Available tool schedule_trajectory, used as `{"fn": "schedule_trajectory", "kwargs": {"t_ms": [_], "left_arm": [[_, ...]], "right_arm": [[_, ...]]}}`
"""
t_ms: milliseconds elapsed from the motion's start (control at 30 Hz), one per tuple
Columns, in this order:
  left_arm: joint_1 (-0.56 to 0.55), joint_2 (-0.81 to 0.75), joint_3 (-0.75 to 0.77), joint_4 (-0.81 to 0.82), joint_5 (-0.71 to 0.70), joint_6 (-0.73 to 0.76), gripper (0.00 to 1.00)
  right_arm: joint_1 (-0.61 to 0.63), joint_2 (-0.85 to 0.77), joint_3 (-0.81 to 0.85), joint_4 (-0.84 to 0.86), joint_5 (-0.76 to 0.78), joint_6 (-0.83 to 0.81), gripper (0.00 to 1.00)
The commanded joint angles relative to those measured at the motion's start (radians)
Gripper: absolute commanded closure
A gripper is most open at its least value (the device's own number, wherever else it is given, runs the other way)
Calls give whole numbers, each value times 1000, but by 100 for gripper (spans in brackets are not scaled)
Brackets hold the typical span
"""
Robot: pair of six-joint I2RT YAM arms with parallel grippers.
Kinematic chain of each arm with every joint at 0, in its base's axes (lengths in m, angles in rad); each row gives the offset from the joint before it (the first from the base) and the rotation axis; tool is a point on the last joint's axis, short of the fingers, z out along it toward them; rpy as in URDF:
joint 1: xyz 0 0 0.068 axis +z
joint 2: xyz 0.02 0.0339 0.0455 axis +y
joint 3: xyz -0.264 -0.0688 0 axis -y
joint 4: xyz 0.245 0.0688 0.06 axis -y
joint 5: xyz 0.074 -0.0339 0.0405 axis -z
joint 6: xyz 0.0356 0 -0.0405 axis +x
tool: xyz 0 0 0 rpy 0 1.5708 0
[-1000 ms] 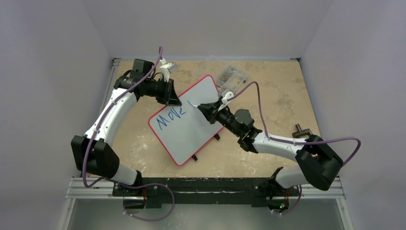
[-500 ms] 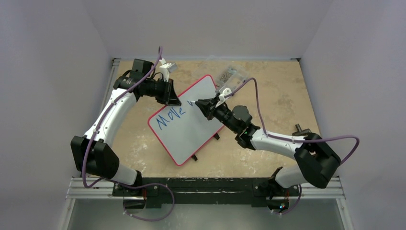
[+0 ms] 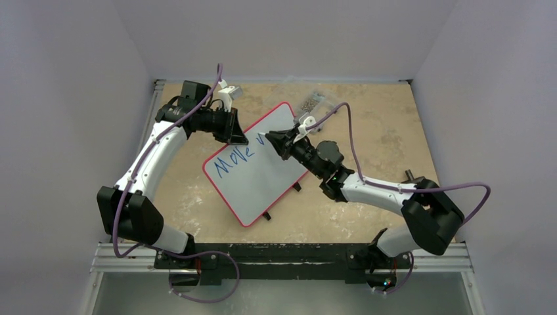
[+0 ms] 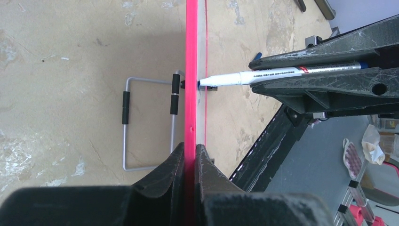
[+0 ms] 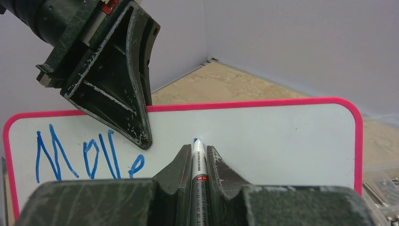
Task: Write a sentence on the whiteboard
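Left gripper [image 4: 190, 150] pinches the whiteboard [image 3: 263, 180] rim nearest the desk's far-left corner, bracing it against pen pressure. Right gripper [image 5: 195, 149] clamps the marker [image 4: 263, 75], tip on the board, so the sentence [image 5: 91, 155] likely continues after "Move".

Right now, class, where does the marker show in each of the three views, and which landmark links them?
Top external: marker near the centre, tip at the board, right of the blue word.
Left wrist: marker sideways at upper right, tip at the board.
Right wrist: marker at bottom centre, pointing up the board.
Shared landmark: the board's red rim.
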Motion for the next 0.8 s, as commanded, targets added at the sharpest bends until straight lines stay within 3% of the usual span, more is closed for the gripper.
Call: {"fn": "schedule_trajectory", "kwargs": {"t_ms": [0,300,767], "left_arm": [[0,-46,7,43,-12,23,100],[0,-46,7,44,-12,22,100],[0,-49,5,44,-9,23,100]], "right_arm": [[-3,-19,-46,-2,37,-17,100],[-2,-68,-122,-8,55,-9,100],[-2,-10,3,-28,71,-59,100]]}}
